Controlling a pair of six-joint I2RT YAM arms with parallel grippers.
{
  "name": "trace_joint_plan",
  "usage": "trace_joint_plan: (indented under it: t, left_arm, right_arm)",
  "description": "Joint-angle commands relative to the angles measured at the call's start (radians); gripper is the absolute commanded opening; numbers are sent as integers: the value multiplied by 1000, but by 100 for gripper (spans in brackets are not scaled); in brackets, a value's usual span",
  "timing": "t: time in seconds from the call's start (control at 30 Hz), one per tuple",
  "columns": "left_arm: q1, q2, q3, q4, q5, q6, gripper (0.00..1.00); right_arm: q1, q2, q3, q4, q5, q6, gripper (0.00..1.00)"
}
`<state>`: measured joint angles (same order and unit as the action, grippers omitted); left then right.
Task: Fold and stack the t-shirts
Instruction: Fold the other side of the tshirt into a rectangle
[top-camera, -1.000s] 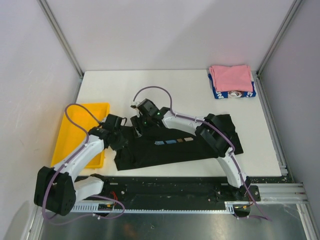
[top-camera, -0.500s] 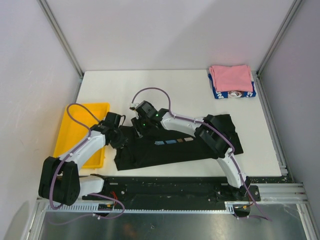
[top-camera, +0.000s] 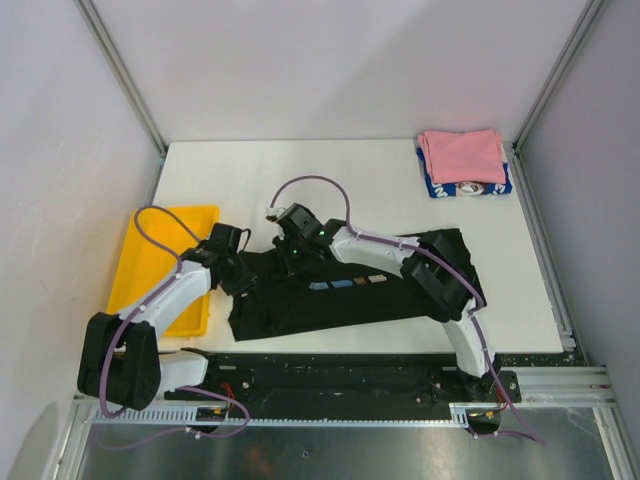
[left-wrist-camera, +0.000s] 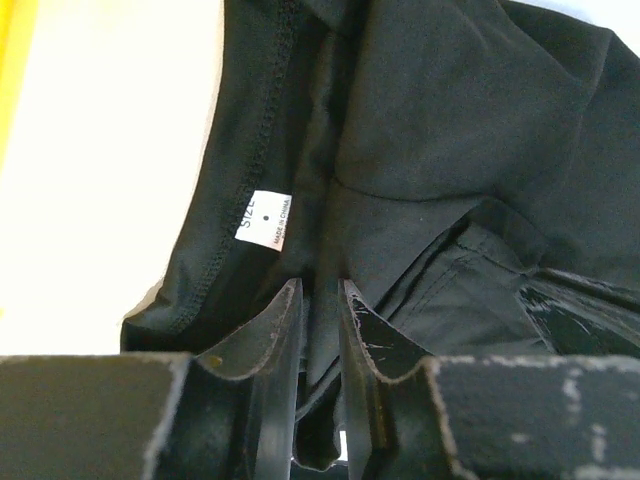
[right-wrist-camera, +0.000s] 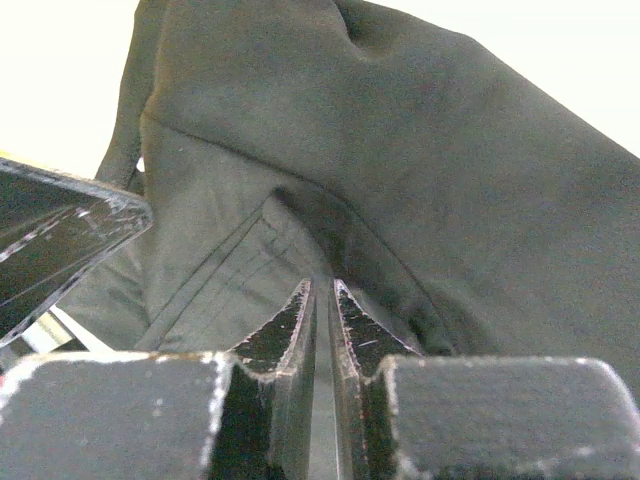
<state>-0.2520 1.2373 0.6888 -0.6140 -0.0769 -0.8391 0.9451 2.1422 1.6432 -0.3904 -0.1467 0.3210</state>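
Observation:
The black t-shirt (top-camera: 350, 295) lies spread near the table's front edge, its blue, brown and cream print facing up. My left gripper (top-camera: 247, 276) is shut on a fold of the shirt's left end; in the left wrist view cloth sits between the fingertips (left-wrist-camera: 320, 290) below a white size label (left-wrist-camera: 264, 219). My right gripper (top-camera: 290, 258) is shut on the black cloth close beside it, cloth pinched at the tips (right-wrist-camera: 322, 288). A folded pink t-shirt (top-camera: 461, 155) lies on a folded blue-and-white one (top-camera: 470, 187) at the back right corner.
A yellow plastic tray (top-camera: 160, 265) sits at the table's left edge, next to my left arm. Metal frame posts (top-camera: 125, 75) stand at the back corners. The black rail (top-camera: 340, 375) runs along the front edge.
The right gripper has moved slightly forward over the shirt's left end. The left gripper has shifted a little toward the shirt and holds there.

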Motion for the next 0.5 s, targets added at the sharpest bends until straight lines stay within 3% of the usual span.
trace_joint_plan:
  t: [0.0, 0.1, 0.33, 0.47]
  left_arm:
    - [7, -21, 43, 15, 14, 46, 25]
    - [8, -41, 49, 14, 34, 67, 25]
    - [10, -84, 23, 14, 57, 54, 26]
    - [22, -100, 12, 14, 61, 50, 26]
  right_arm:
    - [6, -123, -33, 31, 25, 16, 13]
    - [6, -150, -60, 42, 29, 22, 15]
    - [14, -73, 18, 64, -4, -17, 45]
    - [17, 5, 99, 51, -23, -53, 49]
